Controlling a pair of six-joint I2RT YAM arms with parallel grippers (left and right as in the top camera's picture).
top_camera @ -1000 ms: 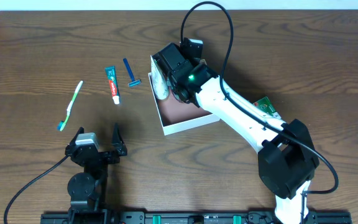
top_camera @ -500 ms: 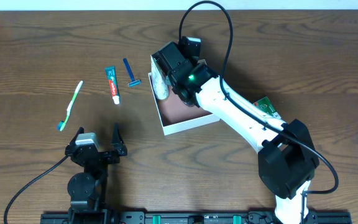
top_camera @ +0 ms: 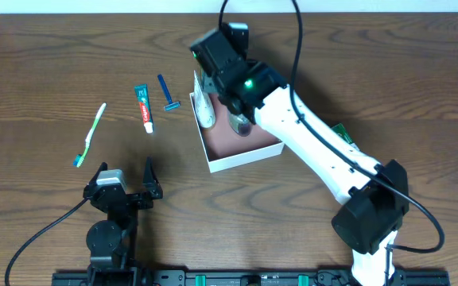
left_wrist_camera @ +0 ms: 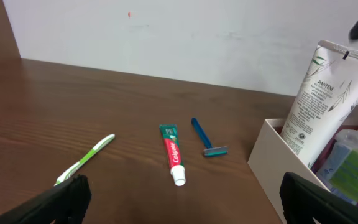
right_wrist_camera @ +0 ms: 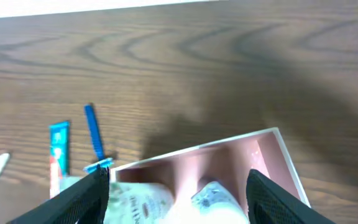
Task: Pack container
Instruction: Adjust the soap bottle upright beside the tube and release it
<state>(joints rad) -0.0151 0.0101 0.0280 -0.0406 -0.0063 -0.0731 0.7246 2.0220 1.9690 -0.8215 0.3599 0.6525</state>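
The container [top_camera: 245,157] is a shallow white box with a reddish-brown inside, at mid-table. A white Pantene tube [top_camera: 204,107] leans on its left wall and a clear bottle [top_camera: 242,124] lies inside. My right gripper [top_camera: 227,79] hovers over the box's far left part, open and empty; in the right wrist view its jaws [right_wrist_camera: 179,208] spread above the tube [right_wrist_camera: 135,199], the bottle [right_wrist_camera: 219,199] and the box [right_wrist_camera: 253,155]. My left gripper [top_camera: 126,189] is open and empty near the front edge. The left wrist view shows the box wall [left_wrist_camera: 272,165] and the tube [left_wrist_camera: 319,106].
Left of the box lie a blue razor [top_camera: 166,94], a toothpaste tube [top_camera: 143,107] and a green-and-white toothbrush [top_camera: 90,135]. A green packet [top_camera: 342,133] lies right of the box, partly under the right arm.
My right gripper has lifted and drawn back toward the far side of the box, uncovering the clear bottle inside. The left arm has not moved.
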